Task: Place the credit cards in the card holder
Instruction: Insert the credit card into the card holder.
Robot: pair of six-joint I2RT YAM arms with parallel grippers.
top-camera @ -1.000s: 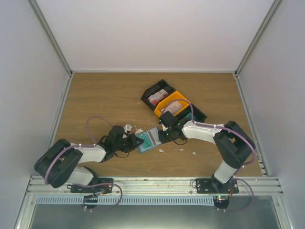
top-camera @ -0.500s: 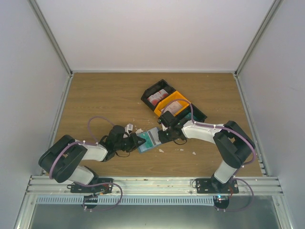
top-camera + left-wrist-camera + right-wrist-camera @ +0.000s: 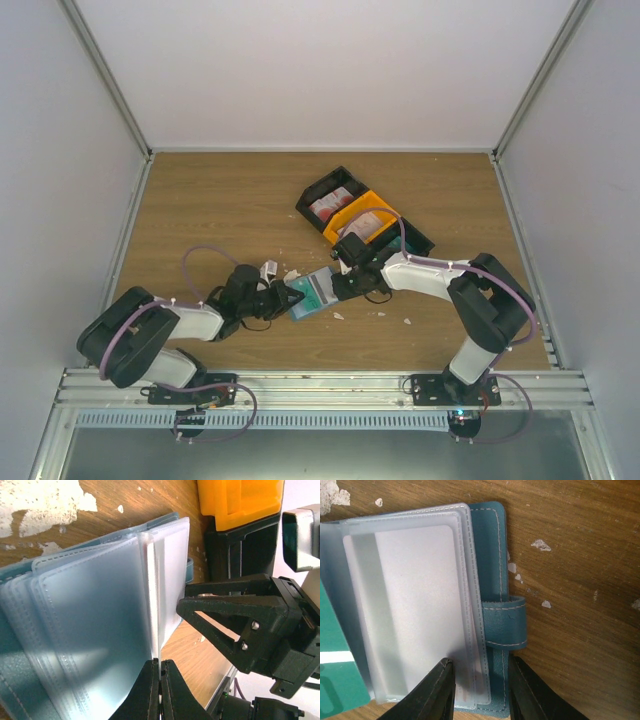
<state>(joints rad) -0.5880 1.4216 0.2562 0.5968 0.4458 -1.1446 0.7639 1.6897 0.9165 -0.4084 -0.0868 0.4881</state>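
Fingers (image 3: 146, 690) staying clamped: your left gripper (image 3: 159, 666) is pinching a card holder (image 3: 312, 292) sleeve from 9 o'clock; right gripper (image 3: 479, 665), spread, is bracing opposite.

1. Card holder (image 3: 314, 291) is lying open on the table (image 3: 210, 210), between left gripper (image 3: 293, 297) and right gripper (image 3: 338, 286).
2. One sleeve page (image 3: 150, 580) is standing straight ahead of the left gripper, its edge pinched between the fingertips.
3. Strap (image 3: 505, 622) is lying just ahead of the right gripper, with the holder's edge sitting in the gap between its fingers.
4. Card (image 3: 335, 670) is lying left of the right gripper.
5. Tray (image 3: 365, 215) is sitting beyond the holder from the left gripper.
6. Scraps (image 3: 270, 268) are lying just beside the left gripper.
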